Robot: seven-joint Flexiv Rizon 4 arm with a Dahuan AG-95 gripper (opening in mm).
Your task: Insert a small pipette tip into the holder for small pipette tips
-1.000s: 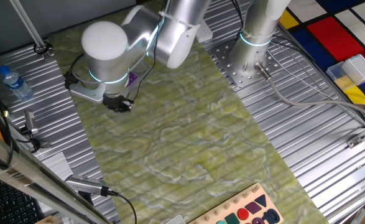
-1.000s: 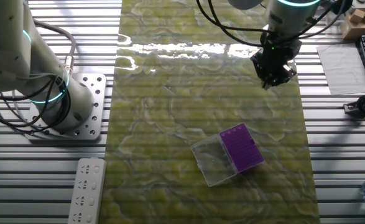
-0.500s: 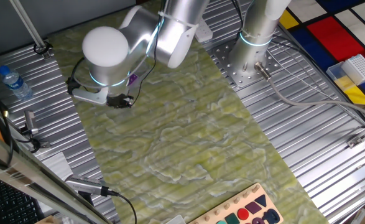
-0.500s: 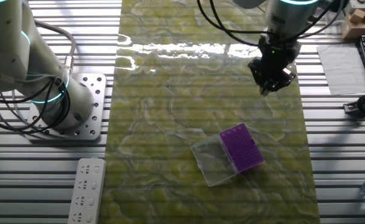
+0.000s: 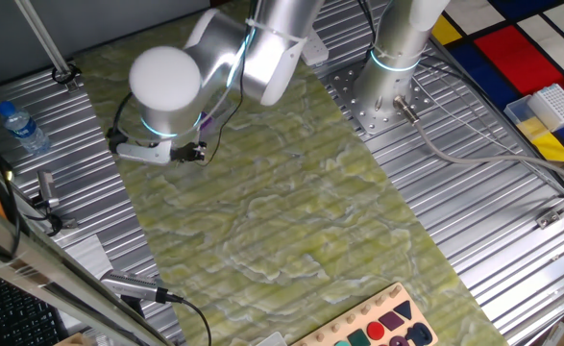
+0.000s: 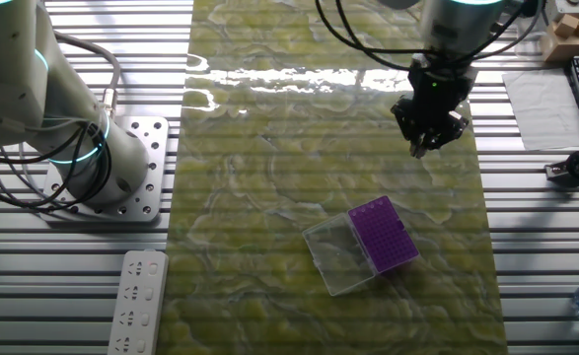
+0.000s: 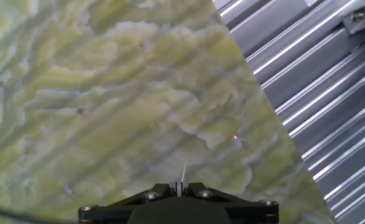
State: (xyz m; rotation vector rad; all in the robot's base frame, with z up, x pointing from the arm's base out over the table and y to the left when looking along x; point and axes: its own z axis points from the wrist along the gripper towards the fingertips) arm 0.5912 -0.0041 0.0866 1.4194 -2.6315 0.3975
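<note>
tip held above the mat, purple holder off to one side

a green marbled mat [image 6: 328,168] ran down the middle of the ribbed metal table [image 6: 536,256], taking up most of the working surface. the working arm's own base stood bolted to a plate at the mat's edge, well apart from the gripper — not in its way. on the metal beside the mat lay a white power strip [image 6: 136,301]; far from the mat, the one fixed view showed a white gridded rack [image 5: 558,104] on a pale blue tray, a water bottle [image 5: 20,125] and a coloured shape board [image 5: 378,327] at the near edge.

the mat around the gripper [image 6: 425,146] was bare, with its right edge and the ribbed metal close by; the hand view showed that edge running diagonally past.

the holder for small pipette tips [image 6: 381,235], a small purple square box with its clear cover [image 6: 336,256] lying open beside it, sat on the mat nearer the camera in the other fixed view, apart from the gripper and slightly to its left in that picture.

the gripper's fingers were drawn together on a small pipette tip [image 7: 183,176], a thin pale sliver pointing down from between them, above bare mat and not over the holder.
</note>
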